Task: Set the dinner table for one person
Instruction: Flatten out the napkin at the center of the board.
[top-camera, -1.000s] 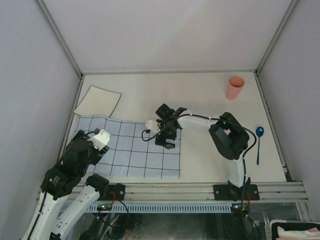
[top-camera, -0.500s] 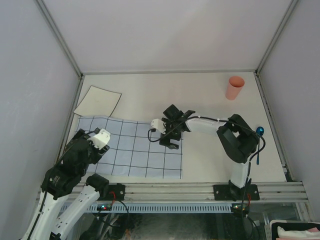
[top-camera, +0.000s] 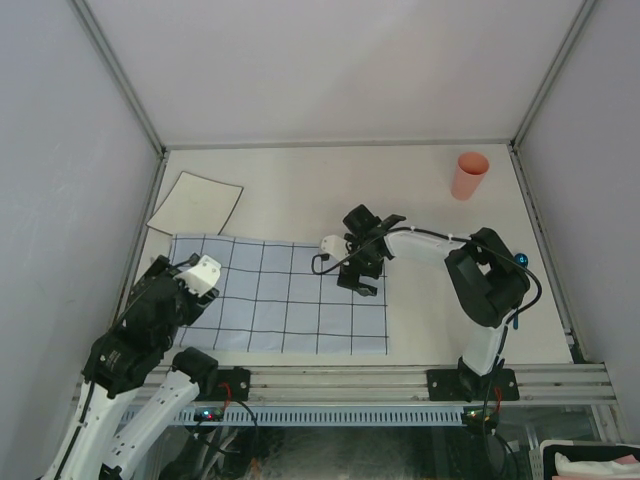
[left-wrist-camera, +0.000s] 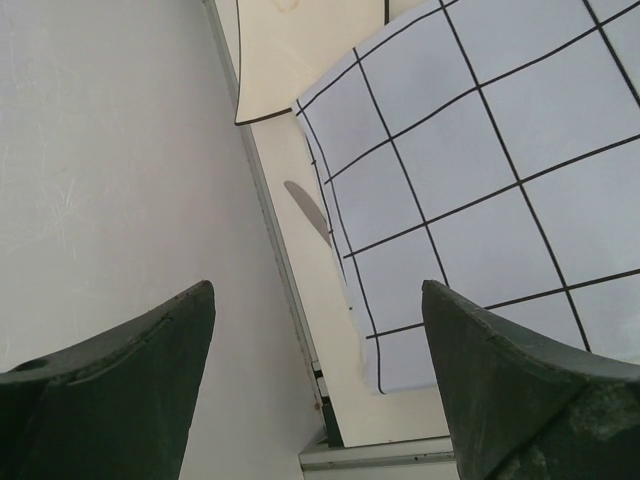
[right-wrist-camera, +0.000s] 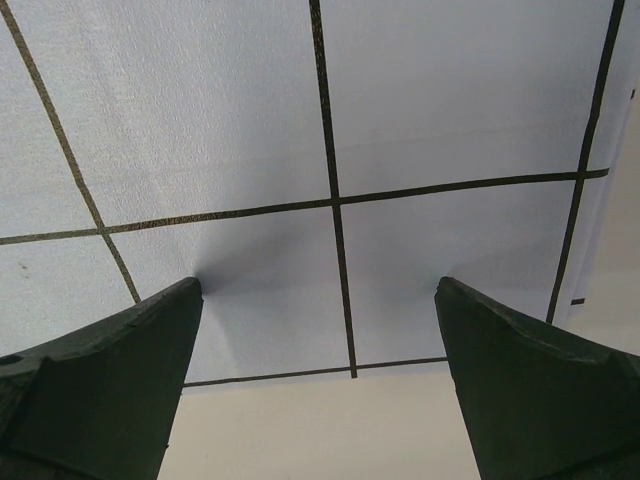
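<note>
Now | left gripper (left-wrist-camera: 318, 290) wide | right gripper (right-wrist-camera: 320, 284) wide over flat gridded cloth (top-camera: 270, 300) | tapered pink cup (top-camera: 470, 176)

**Boxed In, Softly Lit**

Closed in on three sides by plain pale walls (top-camera: 330, 70), matte and unmarked. Joined at both far corners of the off-white dinner table (top-camera: 330, 185) by slanting grey metal posts (top-camera: 122, 85). Edged on the far side by a thin grey rail (top-camera: 335, 145), on the near side by a broad ribbed metal rail (top-camera: 370, 380). Lit softly and evenly.
</note>
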